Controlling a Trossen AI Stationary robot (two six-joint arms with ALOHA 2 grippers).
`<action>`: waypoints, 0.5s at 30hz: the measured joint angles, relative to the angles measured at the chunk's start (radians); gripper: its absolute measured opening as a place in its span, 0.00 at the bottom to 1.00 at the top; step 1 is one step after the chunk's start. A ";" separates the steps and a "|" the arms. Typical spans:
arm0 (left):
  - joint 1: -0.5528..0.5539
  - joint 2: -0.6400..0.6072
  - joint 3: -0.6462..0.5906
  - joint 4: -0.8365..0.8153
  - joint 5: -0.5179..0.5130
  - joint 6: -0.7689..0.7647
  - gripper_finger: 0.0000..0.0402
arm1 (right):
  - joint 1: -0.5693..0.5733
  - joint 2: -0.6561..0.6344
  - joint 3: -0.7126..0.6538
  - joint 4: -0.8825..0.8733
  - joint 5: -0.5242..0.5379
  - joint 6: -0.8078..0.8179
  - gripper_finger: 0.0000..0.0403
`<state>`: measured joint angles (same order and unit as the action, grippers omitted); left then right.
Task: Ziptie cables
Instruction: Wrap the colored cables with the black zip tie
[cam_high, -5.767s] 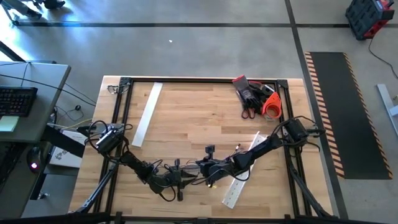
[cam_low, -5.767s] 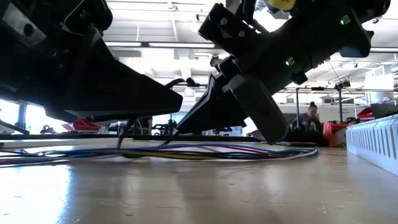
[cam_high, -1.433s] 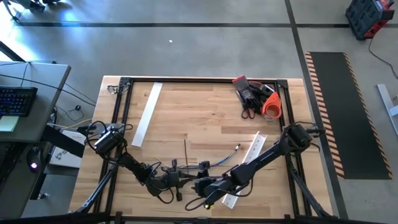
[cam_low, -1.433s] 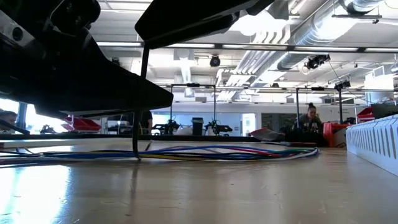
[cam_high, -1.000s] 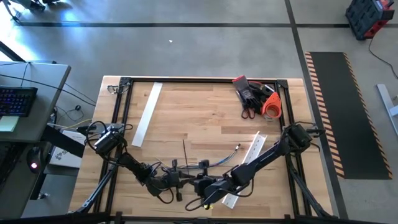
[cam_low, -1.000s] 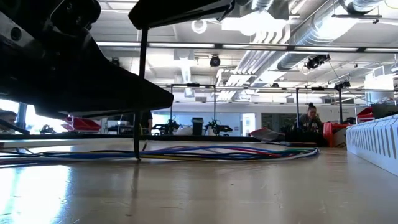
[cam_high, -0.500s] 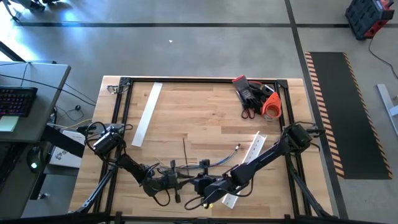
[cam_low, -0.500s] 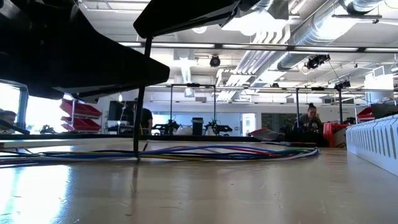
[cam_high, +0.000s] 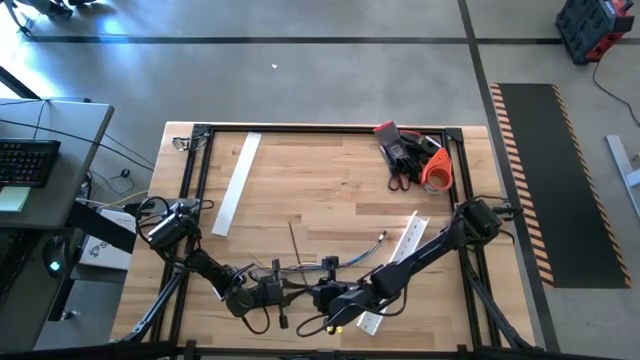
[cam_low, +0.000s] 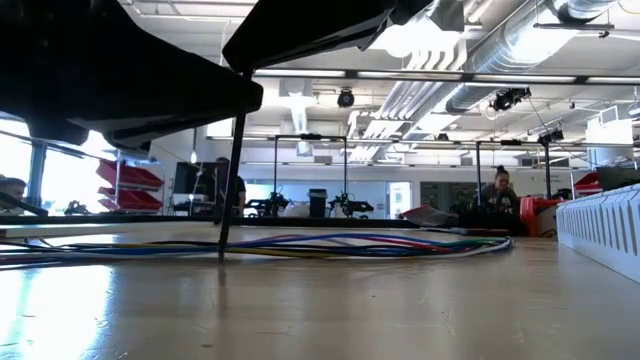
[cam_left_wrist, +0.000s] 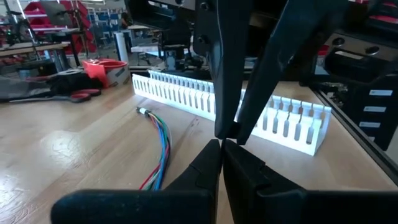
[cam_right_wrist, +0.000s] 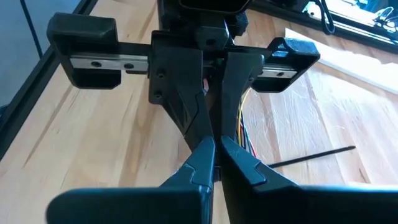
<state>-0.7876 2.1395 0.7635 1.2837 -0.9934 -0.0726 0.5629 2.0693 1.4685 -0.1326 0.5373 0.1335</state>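
Observation:
The cables, a bunch of thin coloured wires, lie curved on the wooden table near its front edge, with one end toward the right. A thin black ziptie slants up from beside them. In the low view the ziptie rises to the underside of my right arm. My left gripper and my right gripper are both shut. They meet tip to tip just above the cables. My right gripper is shut on the ziptie, whose strap comes out from behind its fingers; the fingers hide the pinch itself. They slant down from the table's right. The strap's free end points toward the far edge. My left gripper lies level, its fingertips against the right gripper's; whether it grips ziptie or cables I cannot tell.
A slotted white channel strip lies just right of the grippers, and a flat white strip lies at the far left. A heap of red, black and orange tools sits at the far right corner. Black frame rails border the table.
My left gripper has turned a little at the wrist, and in the low view its body now shows higher. The ziptie has leaned slightly, its lower end staying by the cables. My right gripper has moved up and sideways, and both grippers stay shut.

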 joint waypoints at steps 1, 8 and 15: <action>0.000 0.000 0.000 -0.001 0.001 -0.001 0.00 | 0.000 0.000 0.000 0.000 0.000 0.001 0.00; 0.002 0.000 0.000 -0.053 0.015 -0.059 0.00 | 0.000 0.001 -0.001 0.011 0.011 -0.019 0.03; -0.002 0.000 0.000 -0.086 0.044 -0.100 0.00 | 0.000 -0.039 -0.001 -0.018 0.012 -0.003 0.22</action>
<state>-0.7895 2.1395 0.7635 1.1979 -0.9496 -0.1727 0.5625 2.0302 1.4673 -0.1510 0.5493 0.1310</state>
